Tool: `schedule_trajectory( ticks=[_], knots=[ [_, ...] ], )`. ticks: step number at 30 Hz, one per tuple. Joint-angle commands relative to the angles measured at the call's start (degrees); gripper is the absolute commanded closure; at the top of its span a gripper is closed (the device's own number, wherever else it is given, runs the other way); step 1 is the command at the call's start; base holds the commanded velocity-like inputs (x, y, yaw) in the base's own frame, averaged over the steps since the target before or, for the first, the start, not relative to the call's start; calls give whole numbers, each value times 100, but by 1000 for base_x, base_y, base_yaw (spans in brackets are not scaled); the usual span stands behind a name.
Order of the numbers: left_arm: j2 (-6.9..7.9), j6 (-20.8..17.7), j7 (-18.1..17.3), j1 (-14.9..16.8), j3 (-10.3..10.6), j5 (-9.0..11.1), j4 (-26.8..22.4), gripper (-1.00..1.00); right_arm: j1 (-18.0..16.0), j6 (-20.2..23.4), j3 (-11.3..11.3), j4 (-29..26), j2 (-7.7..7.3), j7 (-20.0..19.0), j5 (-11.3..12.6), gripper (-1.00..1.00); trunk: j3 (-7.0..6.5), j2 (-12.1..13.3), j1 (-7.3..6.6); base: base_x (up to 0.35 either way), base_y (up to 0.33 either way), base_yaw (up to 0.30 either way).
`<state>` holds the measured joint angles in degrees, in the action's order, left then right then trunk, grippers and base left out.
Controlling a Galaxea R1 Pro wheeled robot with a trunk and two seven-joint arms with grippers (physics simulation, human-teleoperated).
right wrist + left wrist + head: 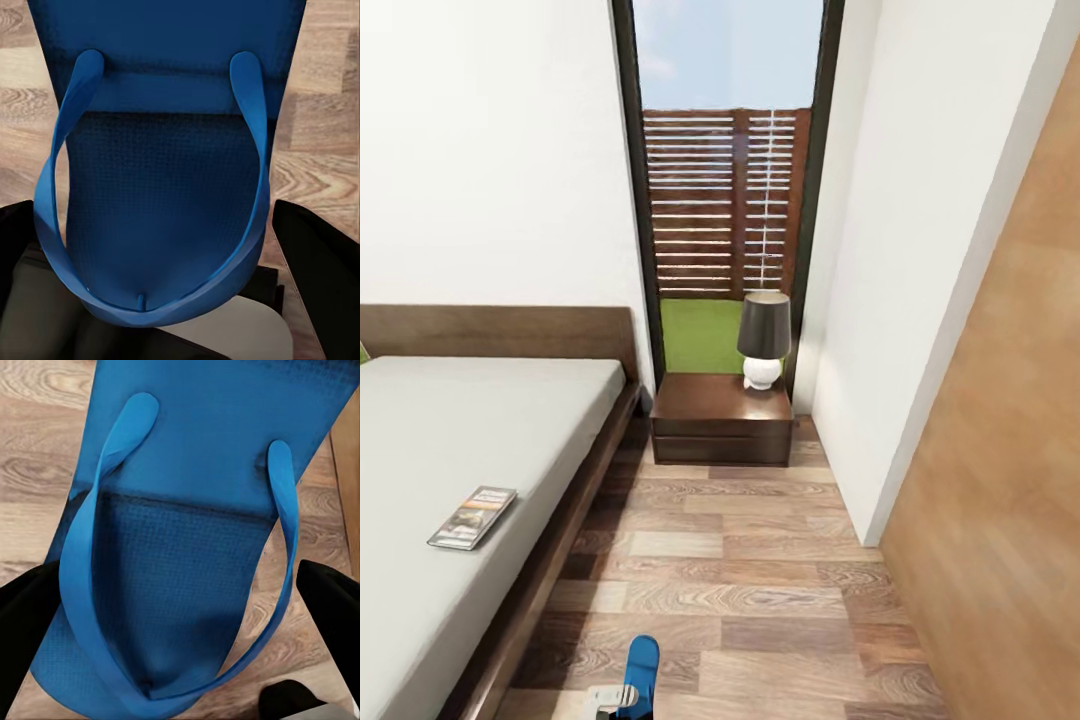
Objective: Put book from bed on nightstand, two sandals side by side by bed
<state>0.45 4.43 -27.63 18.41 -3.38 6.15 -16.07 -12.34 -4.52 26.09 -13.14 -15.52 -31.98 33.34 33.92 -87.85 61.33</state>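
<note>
The book (472, 516) lies flat on the pale grey mattress of the bed (480, 420), near its right edge. The reddish-brown nightstand (722, 416) stands past the bed's head corner, under the window. A bright blue sandal (187, 540) with blue straps sits close between the dark fingers (30, 615) of my left gripper (180, 660), which is shut on it above the floor. My right gripper (169, 300) is shut on the other sandal (165, 187). One blue sandal (641, 668) shows at the bottom edge of the head view.
A lamp (764, 340) with a dark shade stands on the nightstand's right half. A white wall corner (880, 400) and a brown wood panel (1000, 480) close the right side. A wood-plank floor (740, 590) strip runs between bed and wall.
</note>
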Motion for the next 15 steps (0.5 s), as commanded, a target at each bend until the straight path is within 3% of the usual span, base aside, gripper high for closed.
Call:
schedule_trajectory(
  ticks=[1, 15],
  knots=[
    [-2, -3, -41, 5, -31, 26, 7, 100, -5, -31, 46, 5, -4, -9, 41, 100, 5, -2, 3, 328, 0, 0],
    [-2, -3, -41, 5, -36, 26, 7, 100, -5, -31, 46, 5, -4, -1, 41, 100, 5, -2, 3, 317, -50, 0]
  ],
)
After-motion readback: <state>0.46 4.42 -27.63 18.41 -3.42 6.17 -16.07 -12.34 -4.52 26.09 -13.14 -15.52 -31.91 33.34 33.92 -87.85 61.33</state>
